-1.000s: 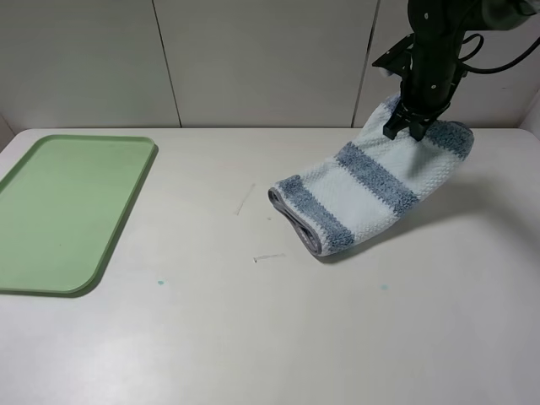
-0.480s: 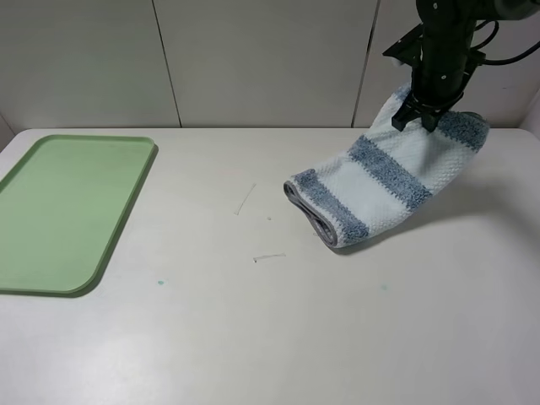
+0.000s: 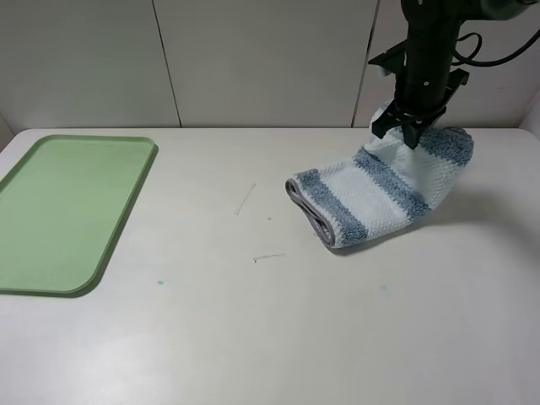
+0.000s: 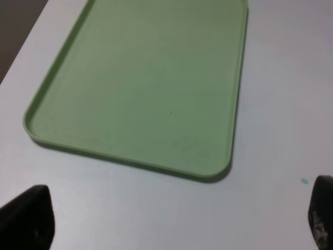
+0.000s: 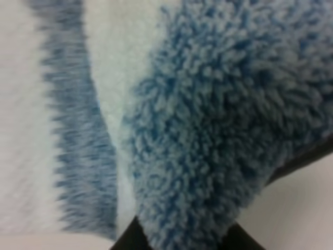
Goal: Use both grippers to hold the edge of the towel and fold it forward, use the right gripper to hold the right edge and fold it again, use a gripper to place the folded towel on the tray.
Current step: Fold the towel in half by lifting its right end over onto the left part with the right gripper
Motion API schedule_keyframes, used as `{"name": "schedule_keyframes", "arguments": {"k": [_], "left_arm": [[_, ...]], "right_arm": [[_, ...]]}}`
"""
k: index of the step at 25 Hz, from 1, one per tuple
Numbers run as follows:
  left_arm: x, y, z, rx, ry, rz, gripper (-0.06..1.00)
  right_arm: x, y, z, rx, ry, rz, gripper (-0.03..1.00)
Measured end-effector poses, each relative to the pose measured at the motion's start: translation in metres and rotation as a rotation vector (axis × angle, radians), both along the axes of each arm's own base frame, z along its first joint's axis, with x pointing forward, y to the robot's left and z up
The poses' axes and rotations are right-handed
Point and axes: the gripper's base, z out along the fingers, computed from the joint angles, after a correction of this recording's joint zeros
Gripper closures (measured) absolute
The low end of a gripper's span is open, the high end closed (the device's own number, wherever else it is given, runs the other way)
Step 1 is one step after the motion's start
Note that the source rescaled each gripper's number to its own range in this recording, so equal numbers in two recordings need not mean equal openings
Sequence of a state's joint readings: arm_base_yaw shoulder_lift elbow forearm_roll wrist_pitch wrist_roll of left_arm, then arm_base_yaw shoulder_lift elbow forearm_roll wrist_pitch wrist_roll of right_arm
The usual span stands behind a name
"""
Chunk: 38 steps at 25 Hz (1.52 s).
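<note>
While the right gripper (image 3: 403, 133) clenches the towel (image 3: 371, 198) aloft, second fold seems underway, needing leftward carry; left gripper (image 4: 174, 216) gapes idle.

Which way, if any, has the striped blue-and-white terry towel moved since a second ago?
Yes: the towel slid right, away from the pale-green plastic tray.

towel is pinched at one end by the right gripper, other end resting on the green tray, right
No. The right gripper pinches the towel at one end, but its other end rests on the table, apart from the tray; the exterior high view shows it.
</note>
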State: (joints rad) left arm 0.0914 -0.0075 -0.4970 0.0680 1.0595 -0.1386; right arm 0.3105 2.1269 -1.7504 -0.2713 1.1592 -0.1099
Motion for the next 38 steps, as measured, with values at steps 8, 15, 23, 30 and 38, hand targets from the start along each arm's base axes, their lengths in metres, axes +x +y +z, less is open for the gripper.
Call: {"name": "schedule_keyframes", "arguments": {"k": [8, 15, 23, 30, 38], "left_arm": [[0.0, 0.0, 0.0, 0.0, -0.001, 0.0, -0.03], [0.0, 0.0, 0.0, 0.0, -0.001, 0.0, -0.03], [0.0, 0.0, 0.0, 0.0, -0.001, 0.0, -0.03], [0.0, 0.0, 0.0, 0.0, -0.001, 0.0, -0.03], [0.0, 0.0, 0.0, 0.0, -0.001, 0.0, -0.03]], "right_arm": [[-0.02, 0.049, 0.0, 0.007, 0.018, 0.003, 0.88], [-0.037, 0.083, -0.001, 0.025, 0.021, 0.022, 0.88], [-0.05, 0.106, -0.001, 0.05, 0.032, 0.053, 0.88], [-0.053, 0.111, -0.002, 0.106, 0.065, 0.025, 0.27], [-0.057, 0.116, -0.002, 0.158, 0.094, -0.002, -0.03]]}}
